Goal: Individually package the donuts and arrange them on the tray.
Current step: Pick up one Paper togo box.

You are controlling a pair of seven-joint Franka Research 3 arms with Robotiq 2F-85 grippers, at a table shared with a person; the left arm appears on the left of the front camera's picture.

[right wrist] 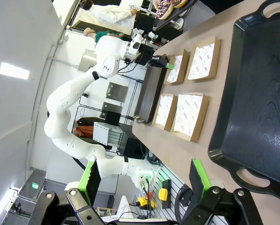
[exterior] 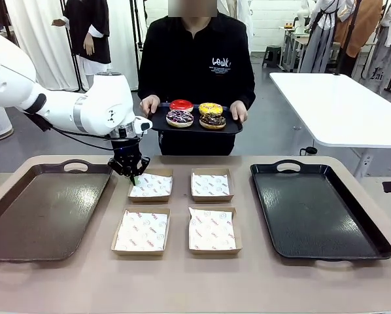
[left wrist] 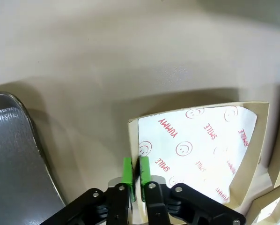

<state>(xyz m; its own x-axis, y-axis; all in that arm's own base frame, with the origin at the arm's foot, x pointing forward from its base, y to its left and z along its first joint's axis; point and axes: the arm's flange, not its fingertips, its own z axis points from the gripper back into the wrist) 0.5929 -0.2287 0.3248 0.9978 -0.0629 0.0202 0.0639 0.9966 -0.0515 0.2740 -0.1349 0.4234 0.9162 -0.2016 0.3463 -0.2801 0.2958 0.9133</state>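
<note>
While the person at the far side holds a small black tray [exterior: 195, 130] carrying the four donuts [exterior: 196, 114], the left gripper [exterior: 136, 175] is clamped on the left wall of the far-left box [exterior: 150, 198]. The right gripper [right wrist: 145, 178], out beyond the right-hand tray [right wrist: 252, 93], has its fingers spread wide.

Glossy blk tray [exterior: 313, 216], matt cardbd box [left wrist: 263, 140]

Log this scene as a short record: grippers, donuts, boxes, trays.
Left gripper: shut on the left wall of the far-left box
Right gripper: open, holding nothing
Donuts: four, on the small tray in the person's hands
Boxes: four, paper-lined, unfilled
Table trays: brown tray at left, black tray at right
</note>
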